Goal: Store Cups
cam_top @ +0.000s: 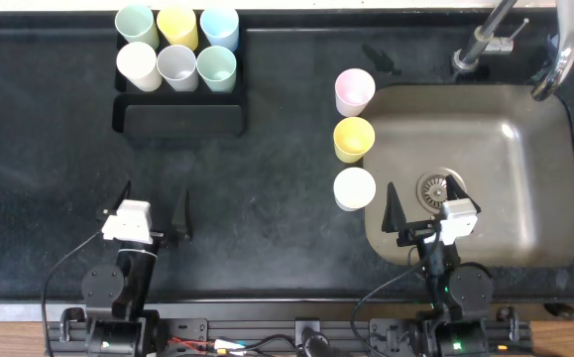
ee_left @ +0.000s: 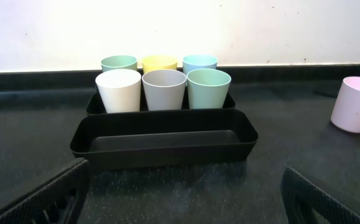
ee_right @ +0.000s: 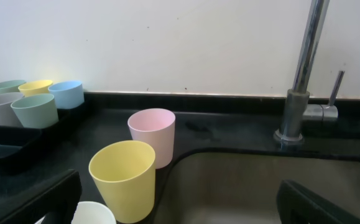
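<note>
Reference: rectangular stainless steel sink (cam_top: pixel 505 208). Black plastic two-compartment tray (cam_top: pixel 182 121) sits well left of it, six pastel plastic cups (cam_top: pixel 177 67) in its far compartment. Right gripper (cam_top: pixel 423 190) is over the sink's near-left corner, left gripper (cam_top: pixel 155 193) well left; both claws apart, empty. Pink plastic cup (cam_top: pixel 354 91), yellow plastic cup (cam_top: pixel 354 139), white plastic cup (cam_top: pixel 354 188) line the sink's left rim.

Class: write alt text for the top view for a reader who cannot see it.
A pink cup, a yellow cup and a white cup stand in a line on the counter beside a steel sink. Six more cups sit in the far section of a black tray at upper left. Near the bottom edge, left claw and right claw are open.
</note>
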